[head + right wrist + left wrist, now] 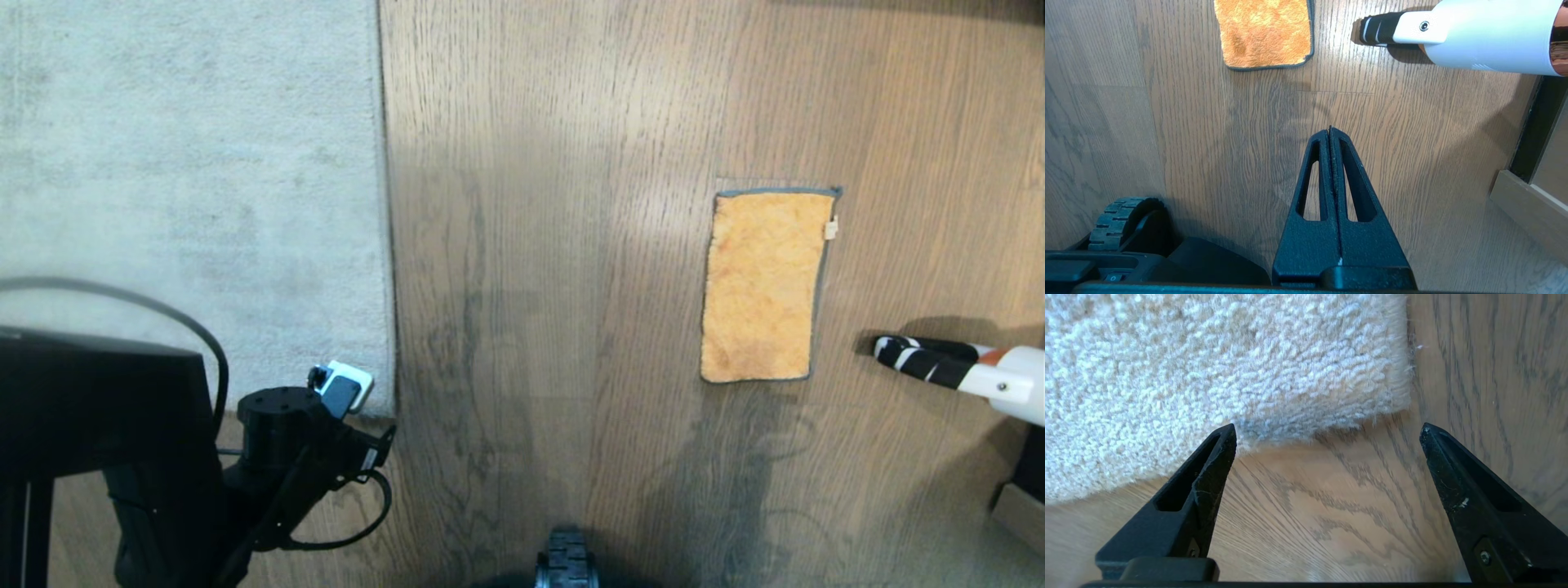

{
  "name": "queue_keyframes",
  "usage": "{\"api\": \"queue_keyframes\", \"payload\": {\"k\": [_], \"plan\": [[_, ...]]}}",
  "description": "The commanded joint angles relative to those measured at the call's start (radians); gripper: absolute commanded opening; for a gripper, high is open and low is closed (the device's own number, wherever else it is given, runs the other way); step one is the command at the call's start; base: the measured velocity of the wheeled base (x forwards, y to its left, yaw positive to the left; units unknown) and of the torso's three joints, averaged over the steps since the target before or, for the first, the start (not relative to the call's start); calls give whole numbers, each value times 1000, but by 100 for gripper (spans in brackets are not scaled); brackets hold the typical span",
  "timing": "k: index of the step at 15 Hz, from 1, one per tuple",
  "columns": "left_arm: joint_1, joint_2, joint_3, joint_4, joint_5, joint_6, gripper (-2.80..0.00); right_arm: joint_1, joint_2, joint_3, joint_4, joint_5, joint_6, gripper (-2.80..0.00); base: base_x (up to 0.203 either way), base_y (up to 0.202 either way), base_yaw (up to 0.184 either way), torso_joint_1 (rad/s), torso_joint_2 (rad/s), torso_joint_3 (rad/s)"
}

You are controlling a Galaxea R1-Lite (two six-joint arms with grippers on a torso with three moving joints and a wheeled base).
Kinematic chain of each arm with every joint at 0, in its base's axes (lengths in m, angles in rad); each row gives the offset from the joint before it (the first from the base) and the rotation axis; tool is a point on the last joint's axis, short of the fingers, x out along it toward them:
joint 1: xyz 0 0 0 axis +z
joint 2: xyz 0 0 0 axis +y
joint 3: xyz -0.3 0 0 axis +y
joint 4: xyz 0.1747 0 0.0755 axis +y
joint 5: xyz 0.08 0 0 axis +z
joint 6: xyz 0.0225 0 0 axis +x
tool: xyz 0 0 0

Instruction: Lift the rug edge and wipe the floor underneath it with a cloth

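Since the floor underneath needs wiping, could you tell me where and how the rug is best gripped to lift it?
Probably at the rug corner, coming in low along the floor: there two free edges meet. The open left gripper already faces that edge.

White tube with black-striped tip (955, 369), pale skirting board (1527, 212)

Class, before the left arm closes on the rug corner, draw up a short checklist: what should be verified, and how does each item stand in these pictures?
1. Left gripper open: ok.
2. Rug edge corner between its fingers: not ok, just ahead of the tips.
3. Rug edge lifted off the floor: not ok, lies flat.
4. Cloth lying free on the floor: ok.
5. Right gripper holding cloth: not ok, shut and empty.
6. Dirt under the rug: cannot tell.
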Motion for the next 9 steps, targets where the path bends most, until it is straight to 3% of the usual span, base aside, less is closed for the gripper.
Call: {"api": "queue_keyframes", "payload": {"k": [1, 9], "plan": [[1, 3, -5, -9, 2, 4, 0, 0, 1, 0, -1, 0, 1, -280, 0, 0, 0, 0, 0, 0], [10, -5, -12, -9, 2, 33, 0, 0, 1, 0, -1, 0, 1, -280, 0, 0, 0, 0, 0, 0]]}}
